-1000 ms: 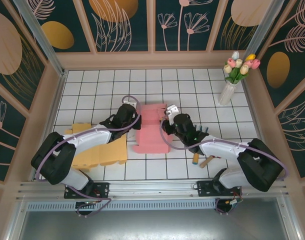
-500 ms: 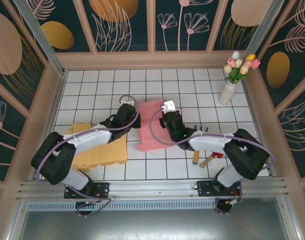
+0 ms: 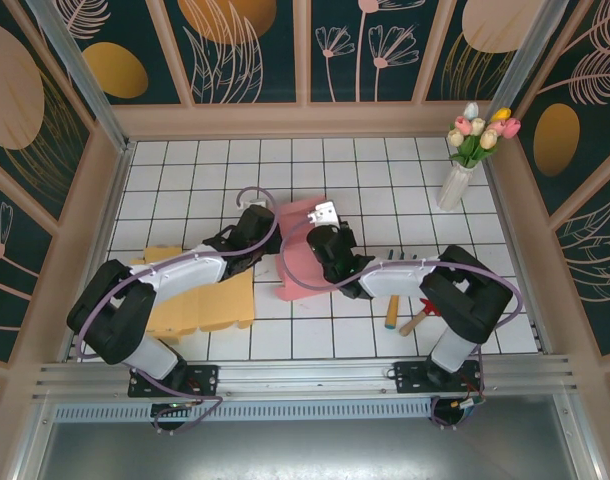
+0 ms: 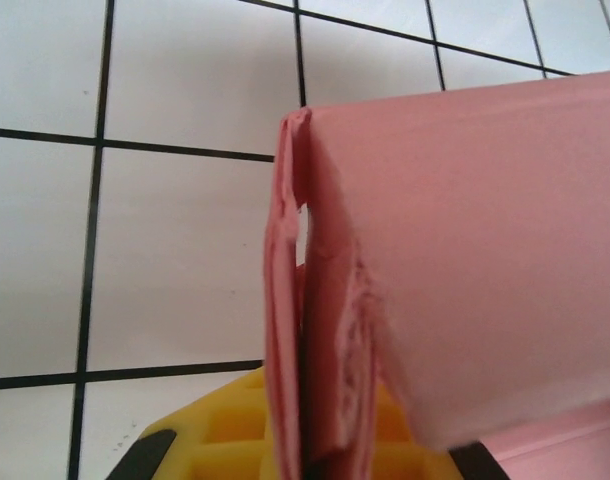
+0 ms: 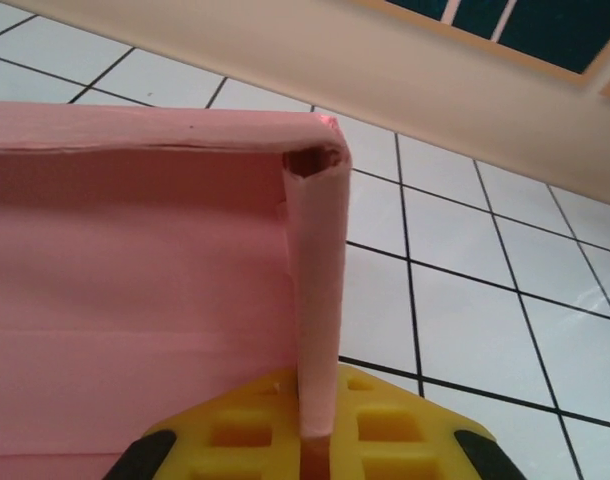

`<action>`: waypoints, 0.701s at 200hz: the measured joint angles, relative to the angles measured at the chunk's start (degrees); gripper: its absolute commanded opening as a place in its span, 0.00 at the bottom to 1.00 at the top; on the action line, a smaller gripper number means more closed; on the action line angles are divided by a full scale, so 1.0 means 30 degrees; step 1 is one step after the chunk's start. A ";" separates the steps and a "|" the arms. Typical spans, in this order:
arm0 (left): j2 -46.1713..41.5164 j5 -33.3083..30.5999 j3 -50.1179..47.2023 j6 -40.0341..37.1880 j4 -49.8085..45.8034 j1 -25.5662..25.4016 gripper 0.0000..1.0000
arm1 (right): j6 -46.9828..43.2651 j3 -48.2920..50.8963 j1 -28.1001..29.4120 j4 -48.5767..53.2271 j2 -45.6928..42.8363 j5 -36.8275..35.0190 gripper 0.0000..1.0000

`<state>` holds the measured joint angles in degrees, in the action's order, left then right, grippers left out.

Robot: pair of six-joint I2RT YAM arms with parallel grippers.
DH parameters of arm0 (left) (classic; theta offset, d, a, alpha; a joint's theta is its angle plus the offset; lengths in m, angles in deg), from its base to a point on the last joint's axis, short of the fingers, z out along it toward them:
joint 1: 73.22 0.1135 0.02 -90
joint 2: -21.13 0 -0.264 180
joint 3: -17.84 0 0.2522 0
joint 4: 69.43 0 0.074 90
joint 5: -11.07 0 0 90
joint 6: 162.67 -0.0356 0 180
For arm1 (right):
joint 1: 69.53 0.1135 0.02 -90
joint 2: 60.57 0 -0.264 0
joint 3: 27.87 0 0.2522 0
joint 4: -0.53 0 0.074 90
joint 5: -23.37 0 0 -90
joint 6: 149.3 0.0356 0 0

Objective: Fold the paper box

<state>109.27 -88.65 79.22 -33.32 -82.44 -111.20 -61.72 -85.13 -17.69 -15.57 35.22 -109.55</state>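
Left fingers [image 4: 230, 445] pinched tight on doubled edge of pink paper box [image 3: 295, 268]. Right fingers [image 5: 385, 430] closed narrow on upright corner flap of same box. Box partly folded, one wall raised, sat mid-counter [image 3: 385, 170] on white tiles between both arms. Flat yellow sheet [image 3: 205, 305] lay beside left arm. Vase of tulips [image 3: 455, 182] stood at far right corner, well apart.

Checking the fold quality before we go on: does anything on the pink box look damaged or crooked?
Yes. The pink paper box has a crumpled, frayed crease along one folded edge in the left wrist view, rough rather than crisp. Nothing else stands out.
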 measured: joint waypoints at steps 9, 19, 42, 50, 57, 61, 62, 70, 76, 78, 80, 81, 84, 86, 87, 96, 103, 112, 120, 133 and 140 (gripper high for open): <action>0.0000 0.0007 0.0000 -0.0015 -0.0219 0.0007 0.00 | -0.0015 0.0168 -0.0102 0.0000 0.0000 0.0568 0.20; 0.0000 0.0000 -0.0007 -0.0022 -0.0401 0.0015 0.00 | 0.0058 0.0277 -0.0211 0.0044 0.0000 0.1166 0.25; 0.0007 -0.0022 -0.0007 -0.0029 -0.0488 0.0007 0.00 | 0.0437 0.0299 -0.0284 0.0255 -0.0007 0.2142 0.35; 0.0007 -0.0066 -0.0007 -0.0029 -0.0503 0.0007 0.00 | 0.0510 0.0299 -0.0284 0.0328 -0.0007 0.2339 0.37; 0.0022 -0.0066 -0.0007 -0.0036 -0.0510 0.0007 0.00 | 0.0641 0.0299 -0.0306 0.0452 -0.0015 0.2477 0.37; 0.0044 -0.0066 -0.0007 -0.0036 -0.0510 0.0007 0.00 | 0.0736 0.0299 -0.0306 0.0495 -0.0022 0.2572 0.37; 0.0044 -0.0073 -0.0007 -0.0036 -0.0510 0.0007 0.00 | 0.0750 0.0291 -0.0313 0.0510 -0.0015 0.2572 0.37; 0.0095 -0.0066 -0.0007 -0.0036 -0.0517 0.0007 0.00 | 0.0874 0.0277 -0.0364 0.0619 -0.0022 0.2703 0.35; 0.0153 -0.0066 -0.0007 -0.0036 -0.0517 0.0007 0.00 | 0.0940 0.0262 -0.0393 0.0729 -0.0022 0.2776 0.34; 0.0160 -0.0058 -0.0007 -0.0036 -0.0517 0.0007 0.00 | 0.0947 0.0255 -0.0393 0.0758 -0.0022 0.2783 0.33; 0.0182 -0.0058 -0.0007 -0.0036 -0.0517 0.0007 0.00 | 0.0947 0.0255 -0.0393 0.0780 -0.0022 0.2790 0.32; 0.0189 -0.0058 -0.0007 -0.0036 -0.0517 0.0007 0.00 | 0.0940 0.0255 -0.0393 0.0794 -0.0022 0.2798 0.31; 0.0211 -0.0066 -0.0007 -0.0036 -0.0517 0.0007 0.00 | 0.0976 0.0240 -0.0401 0.0838 -0.0022 0.2776 0.30; 0.0219 -0.0058 -0.0007 -0.0036 -0.0517 0.0007 0.00 | 0.1005 0.0233 -0.0415 0.0896 -0.0022 0.2769 0.28; 0.0219 -0.0058 -0.0007 -0.0036 -0.0517 0.0007 0.00 | 0.0940 0.0233 -0.0415 0.0918 -0.0022 0.2761 0.28; 0.0226 -0.0073 -0.0007 -0.0036 -0.0568 0.0015 0.00 | 0.0954 0.0197 -0.0430 0.1071 -0.0022 0.2696 0.23; 0.0226 -0.0109 -0.0007 -0.0036 -0.0619 0.0015 0.00 | 0.0984 0.0182 -0.0430 0.1151 -0.0022 0.2528 0.18; 0.0226 -0.0182 -0.0007 -0.0044 -0.0663 0.0007 0.00 | 0.1035 0.0182 -0.0430 0.1195 -0.0022 0.2208 0.15; 0.0226 -0.0153 -0.0007 -0.0036 -0.0656 0.0007 0.00 | 0.1005 0.0182 -0.0423 0.1195 -0.0022 0.1945 0.13; 0.0226 -0.0138 -0.0007 -0.0022 -0.0612 -0.0029 0.00 | 0.1071 0.0175 -0.0401 0.1137 -0.0022 0.1472 0.11; 0.0226 -0.0131 0.0000 -0.0015 -0.0568 -0.0080 0.00 | 0.1071 0.0175 -0.0379 0.1151 -0.0015 0.1188 0.10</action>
<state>109.95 -89.04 79.22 -33.36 -84.14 -111.44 -58.51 -84.61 -18.83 -12.12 35.18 -105.98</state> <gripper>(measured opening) 0.077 0.122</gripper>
